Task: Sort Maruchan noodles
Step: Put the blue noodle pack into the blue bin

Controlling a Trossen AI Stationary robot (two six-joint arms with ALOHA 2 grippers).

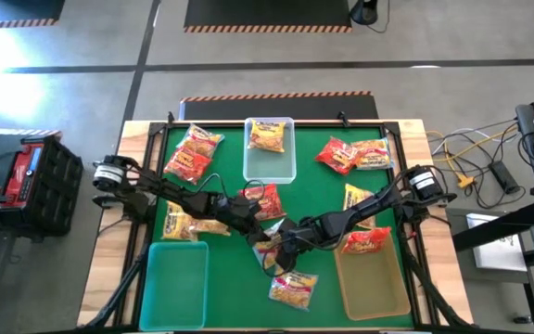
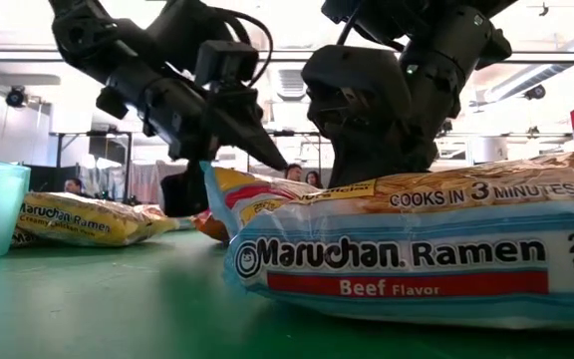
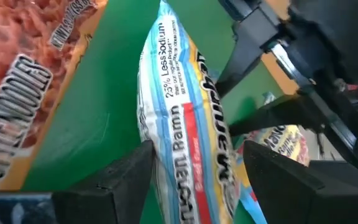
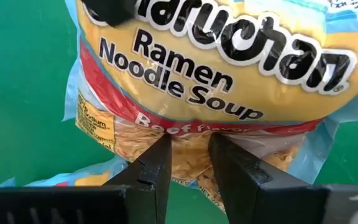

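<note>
Right pincer [image 4: 188, 165] clenches the edge of a yellow-and-pale-blue crinkly plastic Maruchan beef ramen packet [image 4: 210, 81] at the green bench's [image 1: 318, 195] middle. Left pincer [image 3: 194, 177] stands released, its fingers spread either side of that same packet. Three rectangular plastic bins show: one clear [image 1: 270, 160] at the far edge, one teal [image 1: 176, 283] and one tan [image 1: 374, 286] at the near corners. About ten packets lie scattered.

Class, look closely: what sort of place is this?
Probably a robotics lab or workshop: striped floor tape marks off the table, loose cables lie beside it, and a red toolbox stands nearby.
</note>
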